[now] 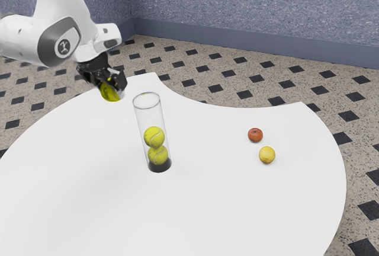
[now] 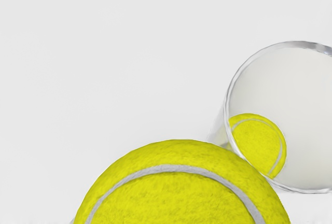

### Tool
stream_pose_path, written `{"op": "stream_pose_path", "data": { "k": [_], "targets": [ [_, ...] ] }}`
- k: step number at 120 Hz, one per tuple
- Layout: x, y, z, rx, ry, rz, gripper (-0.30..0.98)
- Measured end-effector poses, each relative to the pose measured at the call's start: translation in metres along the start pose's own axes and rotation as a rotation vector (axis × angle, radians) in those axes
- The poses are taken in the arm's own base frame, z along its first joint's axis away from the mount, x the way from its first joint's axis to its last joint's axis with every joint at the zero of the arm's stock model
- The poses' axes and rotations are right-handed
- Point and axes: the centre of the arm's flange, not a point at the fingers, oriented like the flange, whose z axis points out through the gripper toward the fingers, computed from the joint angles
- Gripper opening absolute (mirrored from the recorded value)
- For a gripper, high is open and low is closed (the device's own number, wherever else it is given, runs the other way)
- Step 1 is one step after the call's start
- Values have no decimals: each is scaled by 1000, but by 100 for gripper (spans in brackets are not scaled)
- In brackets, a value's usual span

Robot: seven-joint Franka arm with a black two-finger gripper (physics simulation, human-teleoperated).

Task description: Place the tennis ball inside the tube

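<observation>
Tennis ball sits clamped between our fingers, just beside the tube — held high, we judge, so it can clear the rim. The tube's walls likely keep its upper ball stacked over its lower ball, so we should centre ours above the mouth before releasing.

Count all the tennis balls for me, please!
3: one tennis ball held by the gripper, plus an upper one and a lower one inside the clear tube.
</observation>
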Motion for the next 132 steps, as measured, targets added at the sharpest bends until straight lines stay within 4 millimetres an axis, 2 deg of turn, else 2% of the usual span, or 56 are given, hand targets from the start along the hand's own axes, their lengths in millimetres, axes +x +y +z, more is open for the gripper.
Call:
{"op": "stream_pose_path", "data": {
  "k": [22,48,54,67,94,115,132],
  "targets": [
    [23,38,8,-22,-55,44,25],
    [44,65,25,-47,-87,70,26],
    [46,69,26,-53,-89,74,32],
    [48,70,29,-62,-99,69,43],
    [55,49,28,-63,-99,39,59],
    [55,56,16,-68,-110,62,65],
    [70,57,-40,-89,-111,87,67]
  ]
}}
